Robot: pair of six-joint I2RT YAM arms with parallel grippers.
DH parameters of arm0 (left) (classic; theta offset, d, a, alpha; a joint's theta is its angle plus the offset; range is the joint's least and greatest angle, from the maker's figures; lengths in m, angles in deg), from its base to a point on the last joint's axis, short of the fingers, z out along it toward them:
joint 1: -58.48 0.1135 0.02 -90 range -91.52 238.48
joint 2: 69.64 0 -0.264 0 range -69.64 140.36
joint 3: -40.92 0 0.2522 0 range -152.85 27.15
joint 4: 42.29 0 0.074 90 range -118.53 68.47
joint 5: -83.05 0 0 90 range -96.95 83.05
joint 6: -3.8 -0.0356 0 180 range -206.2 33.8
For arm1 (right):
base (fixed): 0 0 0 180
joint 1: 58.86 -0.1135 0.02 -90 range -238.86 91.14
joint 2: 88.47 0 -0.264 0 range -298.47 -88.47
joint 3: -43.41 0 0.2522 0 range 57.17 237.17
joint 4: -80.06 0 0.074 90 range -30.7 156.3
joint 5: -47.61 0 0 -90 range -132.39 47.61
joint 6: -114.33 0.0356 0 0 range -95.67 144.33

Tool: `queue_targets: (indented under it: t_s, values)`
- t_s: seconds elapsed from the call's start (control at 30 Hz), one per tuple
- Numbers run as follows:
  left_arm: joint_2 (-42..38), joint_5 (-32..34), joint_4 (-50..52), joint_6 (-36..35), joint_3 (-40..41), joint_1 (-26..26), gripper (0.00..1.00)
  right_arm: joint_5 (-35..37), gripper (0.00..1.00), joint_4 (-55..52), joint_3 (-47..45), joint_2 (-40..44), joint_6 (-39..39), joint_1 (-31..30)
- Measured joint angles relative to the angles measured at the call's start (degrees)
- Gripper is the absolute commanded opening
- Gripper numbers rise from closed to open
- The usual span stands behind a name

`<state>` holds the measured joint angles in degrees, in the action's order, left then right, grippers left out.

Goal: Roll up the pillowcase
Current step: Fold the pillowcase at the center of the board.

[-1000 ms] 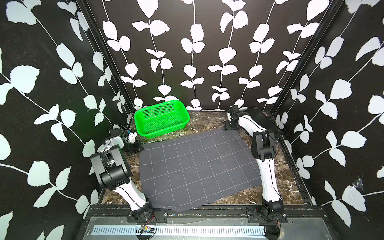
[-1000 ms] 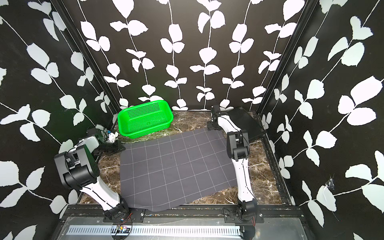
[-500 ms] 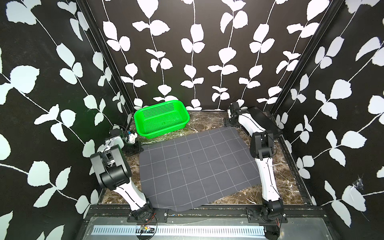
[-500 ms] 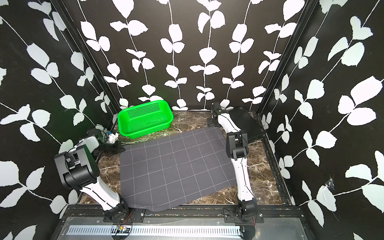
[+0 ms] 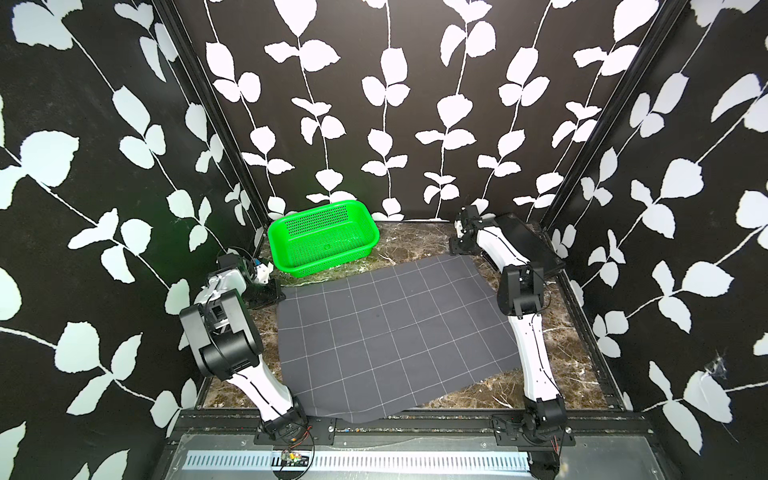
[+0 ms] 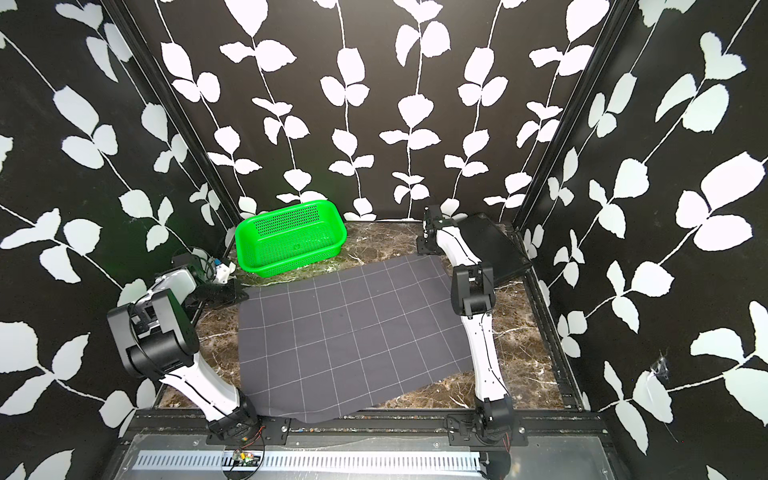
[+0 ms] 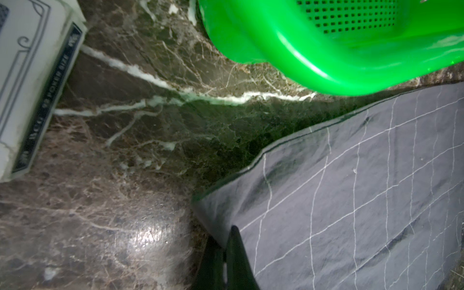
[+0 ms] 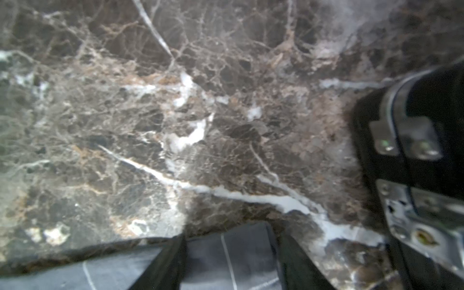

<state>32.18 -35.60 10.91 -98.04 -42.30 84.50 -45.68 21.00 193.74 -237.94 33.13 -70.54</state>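
The pillowcase (image 5: 390, 332) (image 6: 353, 332), dark grey with thin white grid lines, lies spread flat on the marble table in both top views. My left gripper (image 5: 279, 296) (image 6: 241, 294) sits at its far left corner. In the left wrist view the gripper (image 7: 226, 241) is shut, pinching that corner of the cloth (image 7: 351, 200). My right gripper (image 5: 456, 250) (image 6: 424, 249) is low at the far right corner. In the right wrist view its gripper (image 8: 229, 243) has its jaws apart, with the cloth's corner (image 8: 208, 266) lying between them.
A green basket (image 5: 324, 266) (image 6: 291, 259) (image 7: 288, 50) stands just behind the cloth at the back left. A black flat case (image 5: 528, 241) (image 6: 494, 245) lies at the back right beside the right arm. A white card box (image 7: 25, 88) is near the left gripper. Patterned walls close in three sides.
The right arm has shifted slightly toward the back at the cloth's far right corner. The left arm and the pillowcase have not moved.
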Motion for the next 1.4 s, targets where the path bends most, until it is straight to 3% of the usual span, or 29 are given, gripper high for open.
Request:
queue_targets:
  t_s: [0.37,0.6,0.97,1.2,1.4]
  values:
    - [-0.6,0.3,0.5,0.0,0.1,-0.1,0.00,-1.7,0.00,3.6,-2.6,1.4,-2.3,-1.0]
    - [-11.0,2.4,-0.3,0.2,5.2,-1.7,0.00,-3.7,0.00,11.8,-18.3,13.4,-4.2,-1.3]
    - [-30.0,2.4,-1.8,-1.7,12.6,-3.9,0.00,-6.6,0.00,29.6,-48.9,42.2,-6.4,0.5]
    - [-37.1,1.3,-6.2,-2.3,12.3,-4.4,0.00,-6.3,0.00,33.0,-56.9,54.9,-8.2,5.0]
    - [-35.0,0.8,-7.9,-2.2,6.8,-6.0,0.00,-6.5,0.00,36.0,-57.0,57.3,-10.0,6.8]
